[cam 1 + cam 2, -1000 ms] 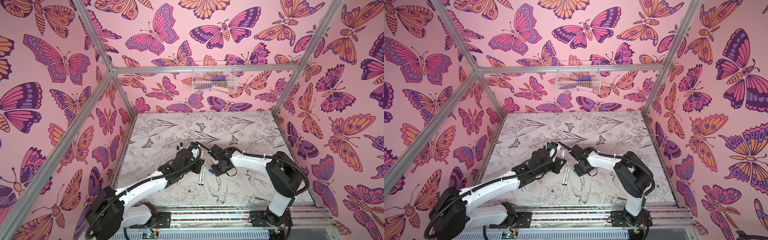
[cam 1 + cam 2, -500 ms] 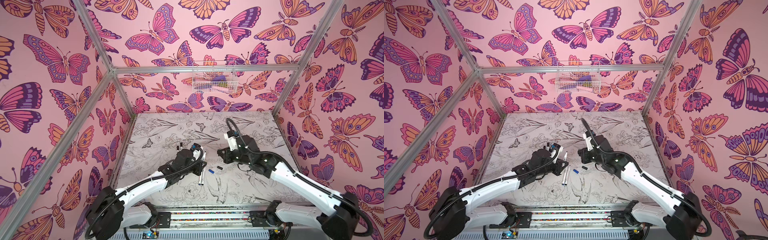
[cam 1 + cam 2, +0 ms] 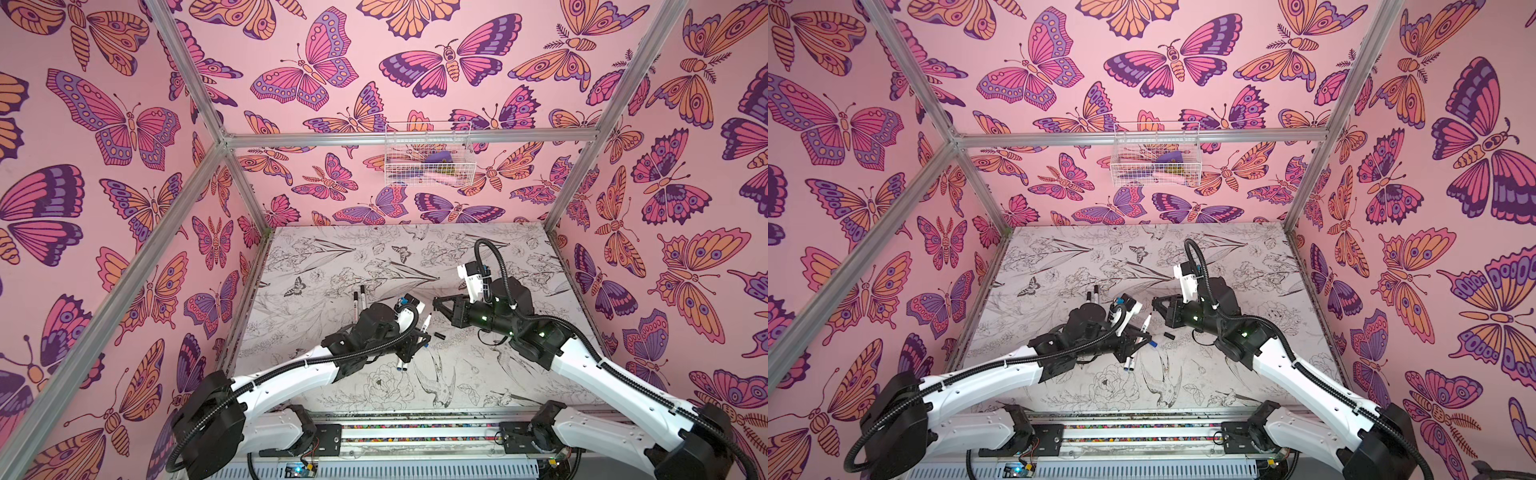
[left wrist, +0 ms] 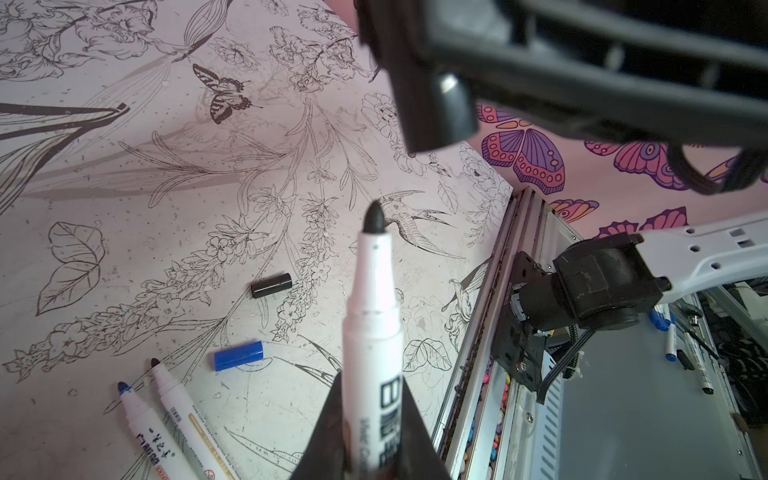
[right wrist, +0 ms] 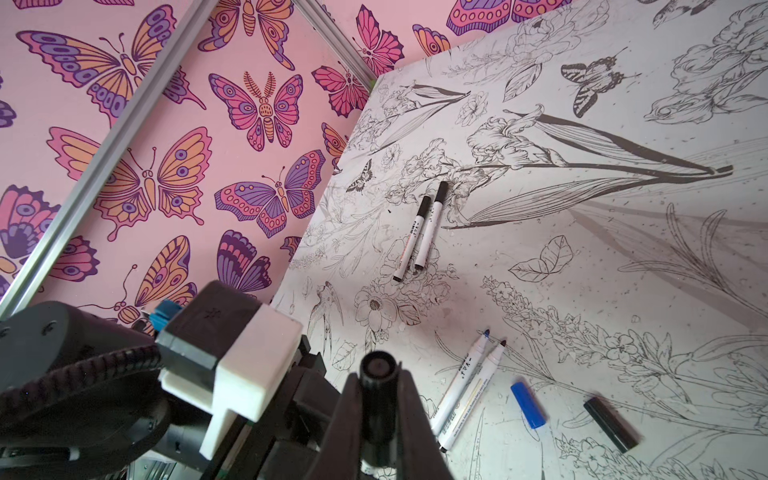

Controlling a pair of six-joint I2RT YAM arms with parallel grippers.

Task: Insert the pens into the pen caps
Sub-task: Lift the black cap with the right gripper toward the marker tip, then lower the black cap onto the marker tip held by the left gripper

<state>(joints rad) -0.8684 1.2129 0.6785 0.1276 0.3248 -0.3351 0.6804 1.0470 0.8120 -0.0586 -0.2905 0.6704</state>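
Observation:
My left gripper is shut on a white pen, whose bare black tip points up at my right gripper. My right gripper is shut on a black pen cap, open end outward, a short gap from that tip. On the mat lie two uncapped pens side by side, one blue-tipped. Beside them lie a loose blue cap and a loose black cap. Two capped pens lie further back on the left.
The floral mat ends at a metal rail along the front. Pink butterfly walls with aluminium posts close in the sides and back. A wire basket hangs high on the back wall. The two arms meet over the mat's middle.
My right arm has swung its elbow out to the right and lifted its gripper off the mat with the black cap. The left gripper has moved a little to the right, still holding the pen.

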